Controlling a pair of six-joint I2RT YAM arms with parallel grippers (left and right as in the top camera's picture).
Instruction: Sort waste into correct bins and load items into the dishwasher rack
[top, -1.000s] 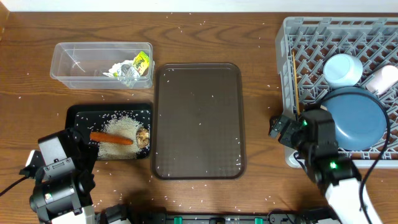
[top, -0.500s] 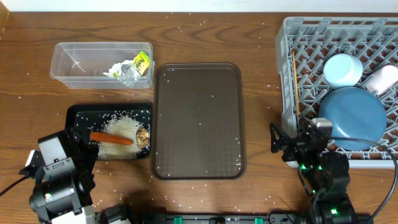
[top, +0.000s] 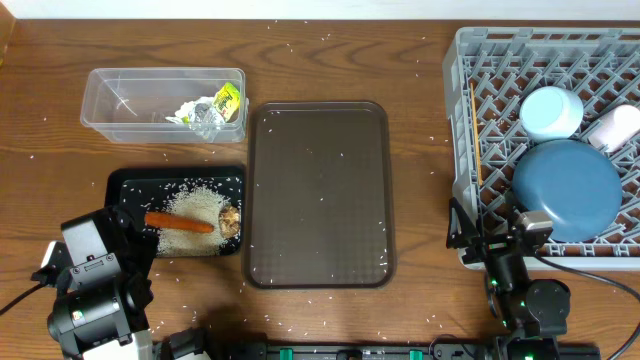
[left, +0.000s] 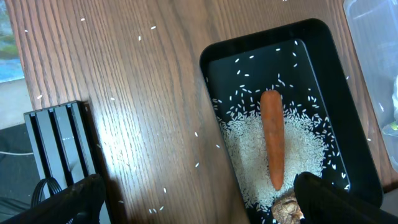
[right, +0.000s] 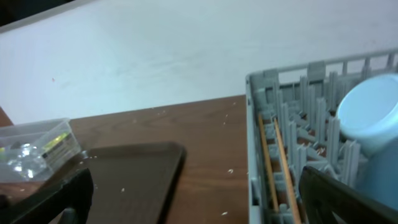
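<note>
At the overhead view's right edge the white cup (top: 617, 126) is cut off. It lies in the grey rack (top: 460, 150) beside a pale-blue vessel (top: 550, 112), cup or bowl unclear, the dark-blue plate (top: 565, 190) and the chopsticks (top: 474, 130) along the left wall. The right gripper (top: 472, 232) sits at the rack's near-left corner, and the left gripper (top: 122, 226) by the black tray (top: 125, 185) holding the carrot (top: 178, 222), rice (top: 198, 204) and brown lump (top: 230, 218). Wrappers (top: 215, 108) lie in the clear tub (top: 120, 100). The brown tray (top: 320, 195) sits empty on the rice-flecked wooden table (top: 420, 100). From the left wrist, spread fingers (left: 339, 199) hold nothing, and one covers part of the lump. From the right wrist, blurred fingers (right: 43, 199) stand wide and empty before a white wall (right: 155, 56).
</note>
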